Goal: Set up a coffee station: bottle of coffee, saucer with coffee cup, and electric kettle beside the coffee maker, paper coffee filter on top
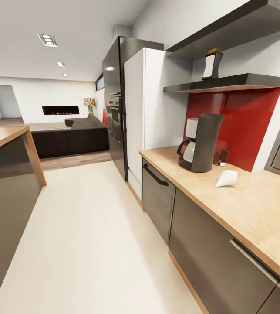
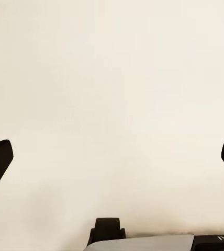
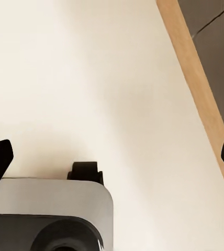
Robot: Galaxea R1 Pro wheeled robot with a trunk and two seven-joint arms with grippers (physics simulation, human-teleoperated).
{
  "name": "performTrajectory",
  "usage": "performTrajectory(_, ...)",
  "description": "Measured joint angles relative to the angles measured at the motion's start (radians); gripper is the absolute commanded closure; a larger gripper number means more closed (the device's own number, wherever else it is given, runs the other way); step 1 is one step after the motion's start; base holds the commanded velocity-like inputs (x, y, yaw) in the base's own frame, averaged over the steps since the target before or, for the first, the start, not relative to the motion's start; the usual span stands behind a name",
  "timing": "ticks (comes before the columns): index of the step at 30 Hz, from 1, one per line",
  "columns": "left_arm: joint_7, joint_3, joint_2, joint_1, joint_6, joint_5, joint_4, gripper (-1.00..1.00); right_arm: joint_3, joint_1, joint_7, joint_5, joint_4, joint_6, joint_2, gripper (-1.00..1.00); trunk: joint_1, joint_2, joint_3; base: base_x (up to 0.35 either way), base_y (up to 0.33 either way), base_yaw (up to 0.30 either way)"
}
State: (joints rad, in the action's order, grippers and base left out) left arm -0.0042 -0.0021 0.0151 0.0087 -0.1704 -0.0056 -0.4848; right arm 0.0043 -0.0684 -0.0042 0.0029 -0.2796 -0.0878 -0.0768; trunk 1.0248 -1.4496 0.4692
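Robot's in the kitchen aisle, facing along the worktop (image 1: 244, 196). Coffee maker (image 1: 200, 141) stands on it near the red backsplash, carafe handle toward the aisle. Paper coffee filter (image 1: 226, 178) lies flat on the wood just beside the machine, not yet on top. Bottle of coffee (image 1: 212, 64) is up on the lower shelf (image 1: 227, 82), above and slightly behind the machine. A small dark item (image 1: 220, 157) sits behind the coffee maker; too blurred to name.

Left claw (image 2: 112, 162) is spread wide, nothing between the tips, pointing down at the pale floor (image 2: 112, 78). Right claw (image 3: 112, 157) likewise spread & empty, hanging over the floor with the wooden cabinet plinth (image 3: 196, 83) running past.

Step in hand looks like the approach, probably for the bottle or the filter. To do it well: roll closer & square the base to the worktop before raising an arm, since both arms hang low. For the bottle, raise the trunk, come in level w/ the shelf, grip the body below the cap, and watch the upper shelf overhead. Keep the elbow clear of the coffee maker when lowering.
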Motion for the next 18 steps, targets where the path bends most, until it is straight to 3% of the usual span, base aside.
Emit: performTrajectory(18,0.0,0.001,0.0,0.0,0.0,0.0,0.0,-1.0,0.0,0.0,0.0,0.0,0.0,0.001,-0.001,-1.0,0.0,0.0,0.0,0.009,0.001,-0.24)
